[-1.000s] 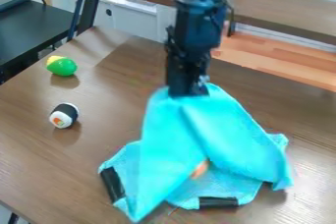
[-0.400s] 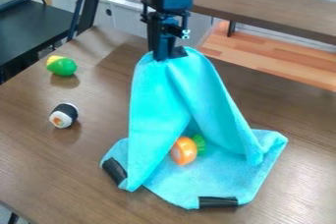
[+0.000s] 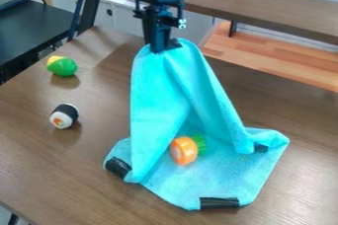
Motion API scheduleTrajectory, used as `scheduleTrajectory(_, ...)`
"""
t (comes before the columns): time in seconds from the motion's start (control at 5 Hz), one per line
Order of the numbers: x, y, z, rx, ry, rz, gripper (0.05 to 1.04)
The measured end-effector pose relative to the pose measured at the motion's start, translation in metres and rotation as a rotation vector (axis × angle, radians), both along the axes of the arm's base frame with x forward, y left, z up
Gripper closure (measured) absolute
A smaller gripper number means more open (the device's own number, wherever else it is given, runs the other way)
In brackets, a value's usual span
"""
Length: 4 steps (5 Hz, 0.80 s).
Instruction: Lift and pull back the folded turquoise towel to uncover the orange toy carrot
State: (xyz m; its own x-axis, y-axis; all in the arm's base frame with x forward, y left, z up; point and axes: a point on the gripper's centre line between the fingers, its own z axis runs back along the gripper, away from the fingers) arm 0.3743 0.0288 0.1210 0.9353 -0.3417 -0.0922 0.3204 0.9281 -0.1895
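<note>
Turquoise cloth (image 3: pixel 161 100) hangs pinched in the black gripper (image 3: pixel 165 48), its lower part spread on the table (image 3: pixel 39 157). Ease it slowly aside, keeping the grip firm, so the orange toy carrot (image 3: pixel 184 150) isn't dragged.

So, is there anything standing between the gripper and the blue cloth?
Nothing visible stands between them: the gripper holds the blue cloth by its raised top. The orange toy lies lower, on the spread part.
</note>
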Motion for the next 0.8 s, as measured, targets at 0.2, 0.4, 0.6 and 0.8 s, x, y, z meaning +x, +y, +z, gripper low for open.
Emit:
scheduleTrajectory(0.2,0.008,0.017,-0.002,-0.032,0.0,0.096,1.034)
scheduleTrajectory(0.4,0.013,0.027,0.003,-0.031,-0.032,0.172,1.033)
scheduleTrajectory(0.6,0.017,0.042,-0.007,0.063,-0.068,0.172,1.034)
scheduleTrajectory(0.8,0.02,0.044,-0.008,0.186,-0.082,0.067,1.033)
